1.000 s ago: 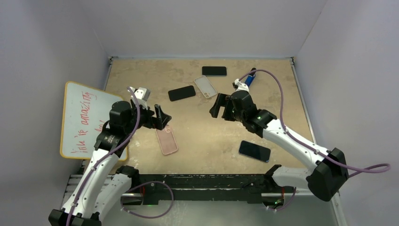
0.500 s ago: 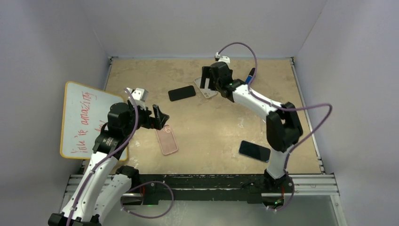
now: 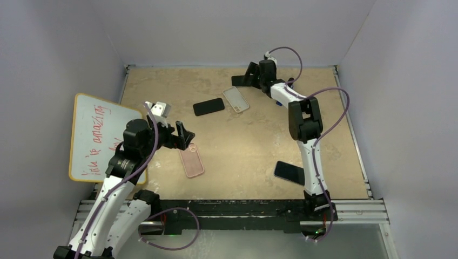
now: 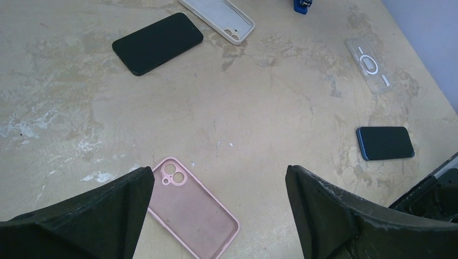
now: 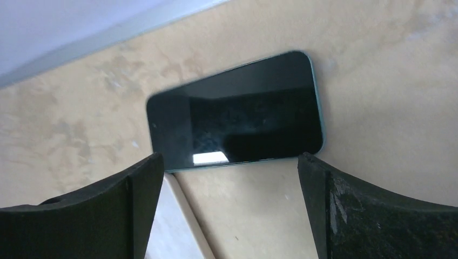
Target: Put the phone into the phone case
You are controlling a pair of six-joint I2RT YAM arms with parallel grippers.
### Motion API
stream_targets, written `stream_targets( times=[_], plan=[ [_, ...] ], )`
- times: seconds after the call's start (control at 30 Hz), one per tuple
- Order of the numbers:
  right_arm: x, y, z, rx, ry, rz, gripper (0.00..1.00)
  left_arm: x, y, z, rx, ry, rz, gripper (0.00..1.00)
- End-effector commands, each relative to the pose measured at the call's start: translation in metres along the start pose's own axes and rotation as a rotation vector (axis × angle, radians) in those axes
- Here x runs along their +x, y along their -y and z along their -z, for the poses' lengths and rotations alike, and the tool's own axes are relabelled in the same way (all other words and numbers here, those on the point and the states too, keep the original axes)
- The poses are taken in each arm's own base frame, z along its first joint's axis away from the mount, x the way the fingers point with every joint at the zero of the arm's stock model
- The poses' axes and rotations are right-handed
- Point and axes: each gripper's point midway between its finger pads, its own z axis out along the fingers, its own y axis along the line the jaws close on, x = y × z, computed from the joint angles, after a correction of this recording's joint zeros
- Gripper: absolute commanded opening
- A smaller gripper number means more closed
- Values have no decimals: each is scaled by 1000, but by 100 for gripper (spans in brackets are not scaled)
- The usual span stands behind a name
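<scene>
Several phones and cases lie flat on the tan table. A pink phone case point(image 4: 192, 213) point(image 3: 192, 162) lies just under my left gripper point(image 4: 219, 172) point(image 3: 183, 135), which hangs open and empty above it. A black phone point(image 5: 237, 110) point(image 3: 243, 81) lies at the far edge. My right gripper point(image 5: 229, 159) point(image 3: 250, 75) hovers open over its near edge, with nothing between its fingers. Another black phone point(image 3: 208, 106) point(image 4: 157, 43) and a white case point(image 3: 236, 99) point(image 4: 219, 19) lie mid-table. The white case's corner point(image 5: 173, 226) shows beside the right gripper's left finger.
A blue phone point(image 3: 291, 172) point(image 4: 385, 143) lies near the front right. A clear case point(image 4: 370, 63) lies on the right side. A whiteboard point(image 3: 94, 137) with red writing leans over the table's left edge. A small blue object point(image 4: 302, 5) sits near the back wall.
My right arm has swung from mid-table out to the far edge and now sits over the far black phone. The left arm has hardly moved.
</scene>
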Motion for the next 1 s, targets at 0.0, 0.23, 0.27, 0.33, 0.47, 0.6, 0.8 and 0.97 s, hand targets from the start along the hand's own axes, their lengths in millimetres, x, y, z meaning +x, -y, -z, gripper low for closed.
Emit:
stream_targets(
  times=[0.0,0.23,0.27,0.33,0.47,0.6,0.8,0.97],
  plan=[
    [-58,-48,-1,-196,150,-116,93,-6,2,1,6,21,-27,98],
    [-79,-49,-28,-232,245,-144,79,-3,3,-1,8,11,-24,97],
    [-82,-50,-30,-238,257,-142,76,-3,3,-1,8,10,-24,97],
    [-85,-48,-35,-236,280,-140,73,-3,3,-1,9,7,-22,97],
    [-87,-46,-48,-243,310,-139,73,-1,3,-2,10,2,-21,97],
    [-85,-41,-63,-227,316,-158,73,-1,2,-3,6,-1,-18,97],
    [-58,-28,-79,-186,239,-215,79,1,1,-5,3,-10,-15,97],
    [-32,-29,-77,-176,124,-168,85,1,0,-5,-2,-7,-10,97]
  ],
)
